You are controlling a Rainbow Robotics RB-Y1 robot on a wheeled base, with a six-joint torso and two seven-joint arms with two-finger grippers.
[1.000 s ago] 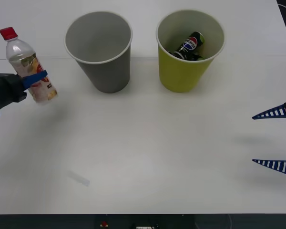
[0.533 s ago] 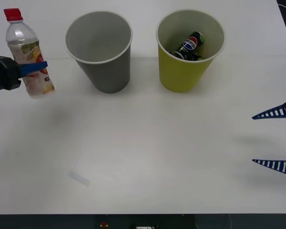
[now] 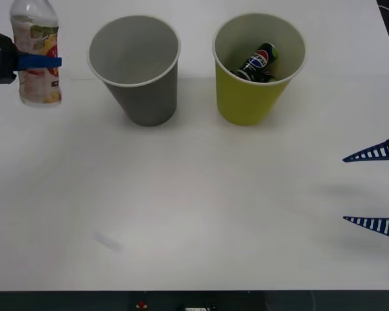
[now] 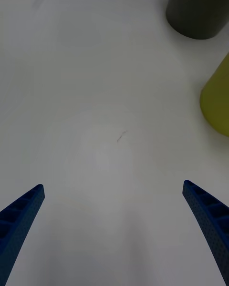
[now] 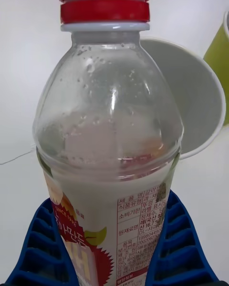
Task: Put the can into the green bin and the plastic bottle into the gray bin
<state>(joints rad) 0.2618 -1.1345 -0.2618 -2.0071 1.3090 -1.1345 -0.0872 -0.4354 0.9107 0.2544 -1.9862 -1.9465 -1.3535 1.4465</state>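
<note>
My left gripper [image 3: 37,62] is shut on the plastic bottle [image 3: 35,55], held upright in the air at the far left, left of the gray bin [image 3: 136,68]. The left wrist view shows the blue fingers [image 5: 179,240] clamped around the labelled body of the plastic bottle [image 5: 109,157], its red cap up, with the gray bin [image 5: 200,105] just behind. The can [image 3: 259,62] lies tilted inside the green bin [image 3: 256,71]. My right gripper [image 3: 375,190] hangs open over the table's right side, nothing between its fingers [image 4: 210,224].
The two bins stand side by side at the back of the white table [image 3: 201,194], gray on the left, green on the right. The green bin [image 4: 217,100] and the gray bin [image 4: 198,9] show in the right wrist view.
My left gripper has lifted the plastic bottle upward and straightened it upright. The right arm has stayed still.
</note>
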